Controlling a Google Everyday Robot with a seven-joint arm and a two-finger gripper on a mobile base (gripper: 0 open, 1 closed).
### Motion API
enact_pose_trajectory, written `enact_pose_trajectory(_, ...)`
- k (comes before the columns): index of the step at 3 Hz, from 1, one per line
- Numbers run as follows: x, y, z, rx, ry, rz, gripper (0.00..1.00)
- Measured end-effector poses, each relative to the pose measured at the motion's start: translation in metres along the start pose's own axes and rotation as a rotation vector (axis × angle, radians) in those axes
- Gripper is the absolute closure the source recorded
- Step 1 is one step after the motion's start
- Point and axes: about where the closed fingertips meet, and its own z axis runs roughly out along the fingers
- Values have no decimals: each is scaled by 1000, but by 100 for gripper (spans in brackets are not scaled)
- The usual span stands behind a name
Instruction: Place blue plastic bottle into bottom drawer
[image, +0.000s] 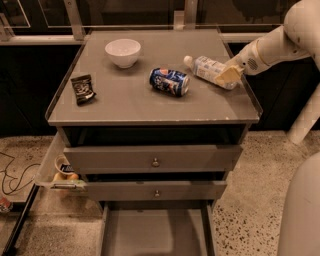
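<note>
The blue plastic bottle (207, 68) lies on its side at the right rear of the grey cabinet top (130, 102), white cap pointing left. My gripper (229, 75), on the white arm reaching in from the right, is at the bottle's right end, covering its base. The bottom drawer (152, 235) is pulled out at the foot of the cabinet and shows a bare grey tray.
A dark blue soda can (170, 81) lies left of the bottle. A white bowl (123, 51) stands at the back left and a black snack packet (82, 89) lies at the left edge. Two knobbed upper drawers (155, 161) stand slightly open. A side bin (61, 171) hangs at the left.
</note>
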Motion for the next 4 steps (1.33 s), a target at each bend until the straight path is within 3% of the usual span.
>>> enact_pose_trajectory(1,0,0,0,0,0,0,88)
enact_pose_trajectory(2,0,0,0,-1,0,0,100)
enact_pose_trajectory(4,-22,25,2,-83,2,-79,100)
